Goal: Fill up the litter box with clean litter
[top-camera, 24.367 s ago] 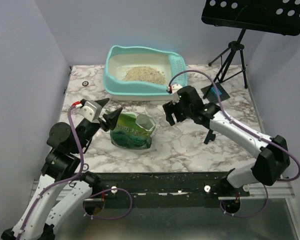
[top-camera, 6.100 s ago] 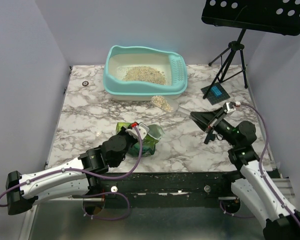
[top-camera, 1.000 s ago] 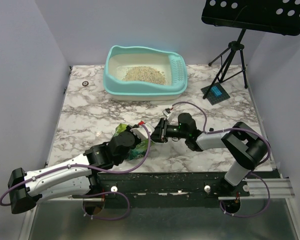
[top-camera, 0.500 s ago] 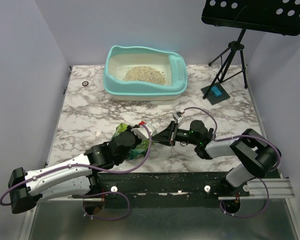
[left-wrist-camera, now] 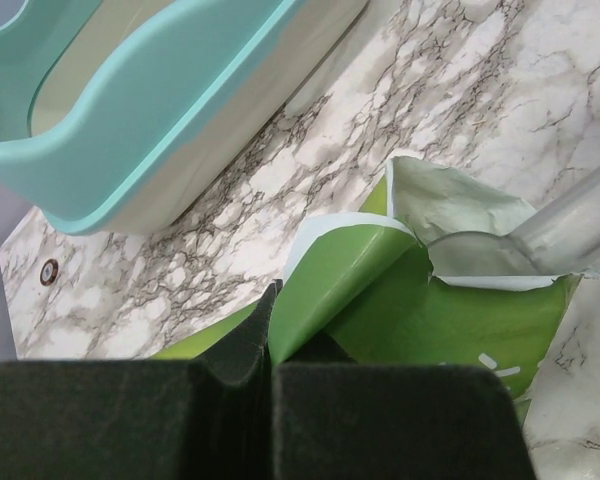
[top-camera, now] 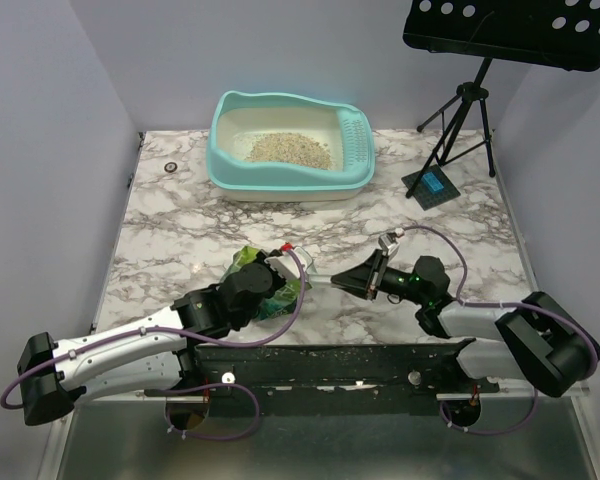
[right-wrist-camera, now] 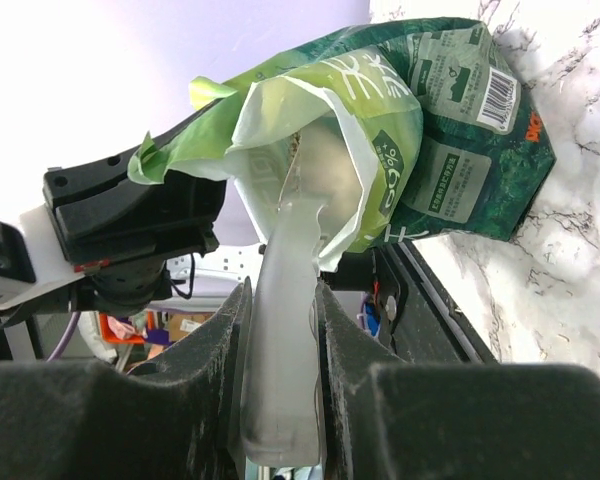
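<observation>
My left gripper (left-wrist-camera: pixel 270 335) is clamped on the green litter pouch (left-wrist-camera: pixel 420 330) at its rim, near the table (top-camera: pixel 180 230) front. My right gripper (right-wrist-camera: pixel 282 300) grips a clear scoop (right-wrist-camera: pixel 292 235) reaching into the pouch mouth. The litter box (top-camera: pixel 280 183) stands well beyond.

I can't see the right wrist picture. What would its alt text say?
The right pincer clamps a translucent scoop whose far end reaches into the open mouth of a green litter pouch. The black left pincer pinches the pouch's rim at left, and the marble table shows at right.
</observation>
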Robot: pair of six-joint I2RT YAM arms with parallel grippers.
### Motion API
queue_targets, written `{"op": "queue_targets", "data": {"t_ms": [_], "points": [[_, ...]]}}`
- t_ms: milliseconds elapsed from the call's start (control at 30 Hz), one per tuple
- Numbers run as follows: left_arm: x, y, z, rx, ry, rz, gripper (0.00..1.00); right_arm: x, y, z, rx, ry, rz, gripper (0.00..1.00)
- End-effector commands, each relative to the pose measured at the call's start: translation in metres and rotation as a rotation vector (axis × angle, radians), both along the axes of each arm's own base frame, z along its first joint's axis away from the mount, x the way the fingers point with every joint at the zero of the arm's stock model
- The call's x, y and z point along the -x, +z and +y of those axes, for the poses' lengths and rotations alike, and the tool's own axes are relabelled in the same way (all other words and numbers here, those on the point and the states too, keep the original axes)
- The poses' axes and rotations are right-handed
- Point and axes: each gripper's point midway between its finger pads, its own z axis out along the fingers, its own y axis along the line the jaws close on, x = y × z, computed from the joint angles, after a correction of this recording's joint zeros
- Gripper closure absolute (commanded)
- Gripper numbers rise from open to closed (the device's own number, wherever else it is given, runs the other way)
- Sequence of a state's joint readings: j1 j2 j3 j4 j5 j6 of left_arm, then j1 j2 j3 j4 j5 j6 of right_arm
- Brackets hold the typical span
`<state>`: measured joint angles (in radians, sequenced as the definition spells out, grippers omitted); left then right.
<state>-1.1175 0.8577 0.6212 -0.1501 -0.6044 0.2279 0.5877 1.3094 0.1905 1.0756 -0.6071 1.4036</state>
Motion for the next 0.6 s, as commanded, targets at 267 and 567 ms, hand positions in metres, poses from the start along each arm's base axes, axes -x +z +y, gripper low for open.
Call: {"op": "queue_targets", "data": {"t_ms": [267,567], "points": [[0.010,-0.008,-0.018,0.016,-0.087,0.006,1.00,0.009,0.008,-0.037,-0.018,-0.113,-0.043,0.99],[0.015,-0.014,-0.028,-0.007,-0.110,0.013,1.00,0.001,0.007,-0.051,0.036,-0.223,-0.013,0.99]]}}
